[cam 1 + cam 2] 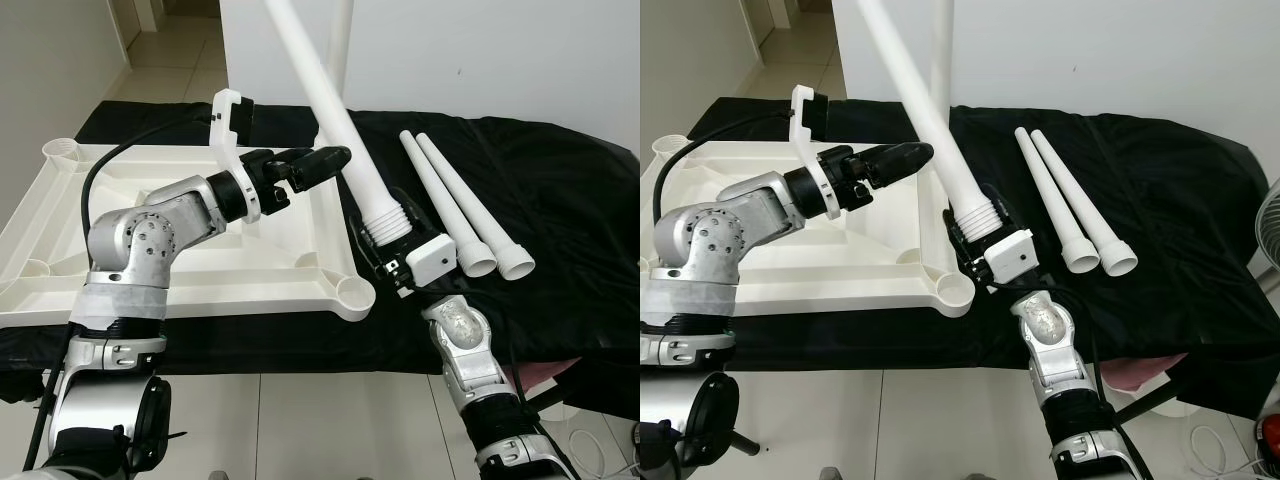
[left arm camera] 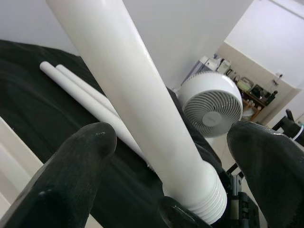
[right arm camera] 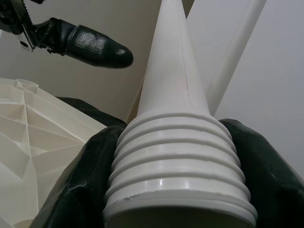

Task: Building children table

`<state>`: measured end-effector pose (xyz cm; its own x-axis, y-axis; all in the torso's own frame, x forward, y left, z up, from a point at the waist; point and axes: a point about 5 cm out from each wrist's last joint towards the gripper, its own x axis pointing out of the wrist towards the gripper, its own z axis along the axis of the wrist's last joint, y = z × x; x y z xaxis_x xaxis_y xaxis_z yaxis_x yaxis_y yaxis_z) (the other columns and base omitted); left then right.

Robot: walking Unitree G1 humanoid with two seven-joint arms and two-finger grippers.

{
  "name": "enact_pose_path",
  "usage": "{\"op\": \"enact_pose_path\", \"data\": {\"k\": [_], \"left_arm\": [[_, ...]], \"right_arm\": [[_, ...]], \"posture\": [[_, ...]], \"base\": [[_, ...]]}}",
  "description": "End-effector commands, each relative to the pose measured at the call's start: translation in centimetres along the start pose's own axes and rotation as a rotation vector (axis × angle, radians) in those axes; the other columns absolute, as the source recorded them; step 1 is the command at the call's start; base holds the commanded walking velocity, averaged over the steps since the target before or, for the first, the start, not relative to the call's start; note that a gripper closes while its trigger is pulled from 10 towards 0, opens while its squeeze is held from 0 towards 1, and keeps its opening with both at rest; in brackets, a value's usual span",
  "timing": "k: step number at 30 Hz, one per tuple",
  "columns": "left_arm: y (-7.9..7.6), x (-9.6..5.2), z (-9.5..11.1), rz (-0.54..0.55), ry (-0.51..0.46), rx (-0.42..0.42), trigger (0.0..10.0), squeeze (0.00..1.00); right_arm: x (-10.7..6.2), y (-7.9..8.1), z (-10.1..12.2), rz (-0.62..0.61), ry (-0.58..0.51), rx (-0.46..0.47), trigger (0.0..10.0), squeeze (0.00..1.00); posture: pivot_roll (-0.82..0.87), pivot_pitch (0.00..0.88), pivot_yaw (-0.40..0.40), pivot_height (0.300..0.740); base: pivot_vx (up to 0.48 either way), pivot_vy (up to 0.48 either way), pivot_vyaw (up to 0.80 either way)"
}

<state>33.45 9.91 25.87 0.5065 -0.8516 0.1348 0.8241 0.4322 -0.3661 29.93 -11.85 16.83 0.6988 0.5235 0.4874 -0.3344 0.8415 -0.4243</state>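
Note:
The white table top point(image 1: 150, 270) lies upside down on a black cloth, with a round socket point(image 1: 355, 295) at its near right corner. My right gripper point(image 1: 388, 228) is shut on the threaded end of a white tapered leg point(image 1: 335, 110), which slants up and away above that corner. In the right wrist view the threads point(image 3: 175, 152) sit between the fingers point(image 3: 80, 190). My left gripper point(image 1: 325, 162) is open and reaches over the table top toward the leg's shaft point(image 2: 142, 104). Its fingertips point(image 2: 71, 175) stand wide apart, just short of the shaft.
Two more white legs point(image 1: 440, 200) lie side by side on the black cloth point(image 1: 560, 220), right of the held one. A white leg point(image 1: 342, 40) stands upright in the table top's far right corner. A fan point(image 2: 211, 104) stands off to the right, and tiled floor runs along the near edge.

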Motion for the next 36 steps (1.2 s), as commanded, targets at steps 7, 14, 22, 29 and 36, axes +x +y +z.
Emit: {"op": "enact_pose_path", "data": {"k": [7, 14, 22, 29, 36], "left_arm": [[-0.5, 0.7, -1.0, -0.106, 0.067, 0.003, 10.0, 0.0], [0.0, 1.0, -1.4, -0.079, 0.082, -0.03, 10.0, 0.0], [1.1, 0.8, 0.9, -0.039, 0.018, -0.142, 10.0, 0.0], [2.2, 0.5, 2.2, 0.02, 0.0, -0.186, 10.0, 0.0], [2.7, 0.6, 3.0, 0.051, -0.018, -0.216, 10.0, 0.0]], "right_arm": [[0.4, 0.6, 0.5, 0.03, -0.025, -0.011, 10.0, 0.0], [0.0, 1.5, 0.4, 0.072, -0.016, -0.017, 10.0, 0.0], [-1.7, 3.4, -0.4, 0.132, 0.032, -0.048, 10.0, 0.0], [-3.3, 3.5, -0.5, 0.13, 0.043, -0.116, 10.0, 0.0], [-4.2, 3.1, -0.7, 0.123, 0.057, -0.168, 10.0, 0.0]], "posture": [[-0.09, 0.0, -0.016, 0.74], [-0.1, 0.0, -0.004, 0.74], [-0.1, 0.0, 0.003, 0.74], [-0.1, 0.0, 0.007, 0.74], [-0.1, 0.0, 0.007, 0.74]], "base": [[0.0, 0.0, 0.0], [0.0, 0.0, 0.0], [0.0, 0.0, 0.0], [0.0, 0.0, 0.0], [0.0, 0.0, 0.0]]}}
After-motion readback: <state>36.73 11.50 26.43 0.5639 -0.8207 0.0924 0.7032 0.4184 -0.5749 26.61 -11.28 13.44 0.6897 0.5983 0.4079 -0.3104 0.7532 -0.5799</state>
